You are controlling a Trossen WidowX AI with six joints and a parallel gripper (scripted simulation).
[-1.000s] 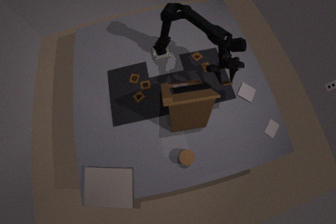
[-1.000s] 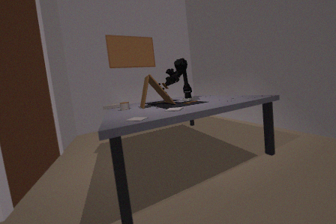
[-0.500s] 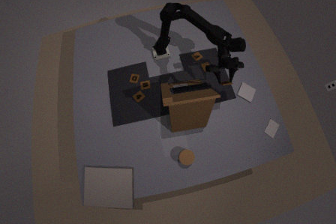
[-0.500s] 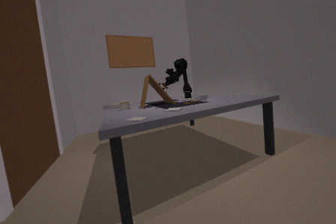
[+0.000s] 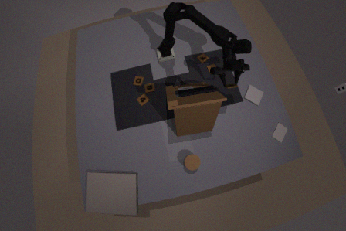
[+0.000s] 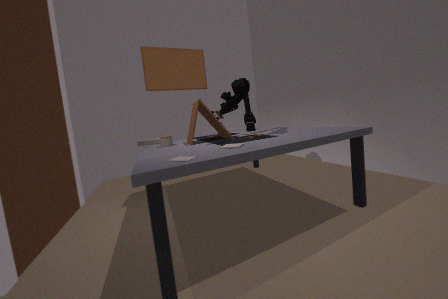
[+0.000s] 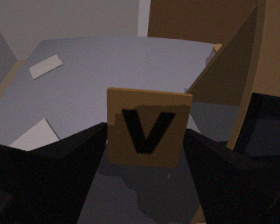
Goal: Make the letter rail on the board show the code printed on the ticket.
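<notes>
My gripper (image 5: 231,83) (image 7: 145,131) is shut on a wooden tile with a black V (image 7: 149,150). The V reads upright in the wrist view. The tile is held above the counter, off the right end of the leaning wooden board (image 5: 195,120) (image 6: 192,122) in the top view. In the wrist view the board's edge (image 7: 258,50) stands to the right of the tile, apart from it. The rail's contents and the ticket's code cannot be read. Three tiles (image 5: 138,80) (image 5: 149,87) (image 5: 143,100) lie left of the board, and two more (image 5: 203,58) (image 5: 211,68) lie near the arm.
A dark mat (image 5: 125,116) lies under the loose tiles. Two white cards (image 5: 253,95) (image 5: 279,132) lie right of the board. A round, tan-topped container (image 5: 191,162) (image 6: 166,142) stands behind the board. A pale square object (image 5: 112,192) is at the counter's bottom left corner in the top view.
</notes>
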